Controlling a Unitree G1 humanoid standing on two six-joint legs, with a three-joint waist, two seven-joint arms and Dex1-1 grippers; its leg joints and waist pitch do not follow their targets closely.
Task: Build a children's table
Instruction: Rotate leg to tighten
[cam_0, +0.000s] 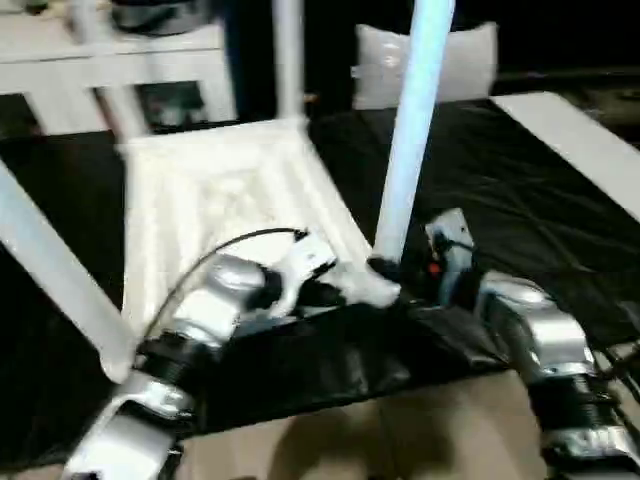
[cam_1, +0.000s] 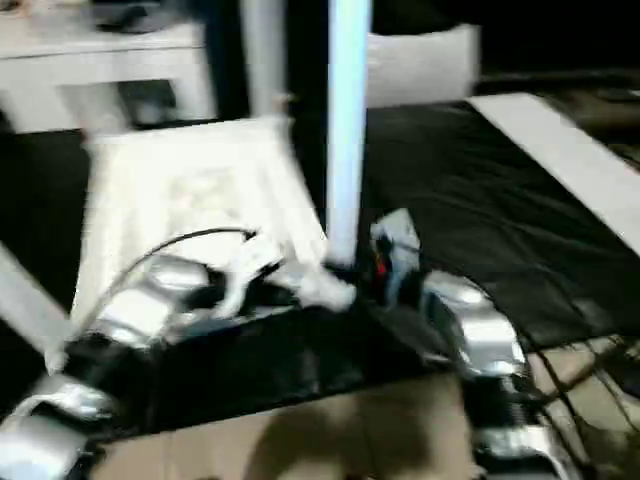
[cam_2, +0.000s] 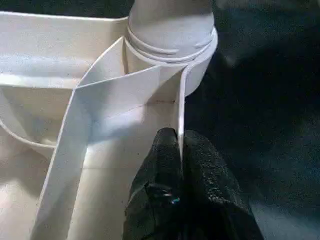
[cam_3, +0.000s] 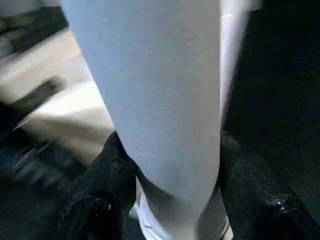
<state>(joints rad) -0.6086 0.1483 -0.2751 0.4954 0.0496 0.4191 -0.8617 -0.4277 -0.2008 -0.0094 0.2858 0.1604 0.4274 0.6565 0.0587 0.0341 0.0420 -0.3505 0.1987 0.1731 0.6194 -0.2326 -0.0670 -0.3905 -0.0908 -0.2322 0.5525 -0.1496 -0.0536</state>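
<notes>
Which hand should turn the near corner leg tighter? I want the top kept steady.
The right hand: its fingers straddle that leg. The left hand is pinched on the top's rim, bracing it.

Black sheet (cam_0: 520, 200) spread across the work surface, bare brown floor (cam_0: 400, 440) along its near edge. Behind, white furniture (cam_0: 110, 60) at left, grey-white cushion (cam_0: 470, 60) against darkness.

White ribbed plastic table top (cam_0: 230, 200), smooth, slightly glossy; thin ribs catch light. Long white plastic tube leg (cam_0: 410, 140), smooth satin, at about 1 o'clock from it. Black sheet (cam_0: 500, 200) beneath, glossy, wrinkled. Black gripper fingers (cam_2: 200, 190), matt, grainy. Silver forearms (cam_0: 540, 340), shiny metallic.
</notes>
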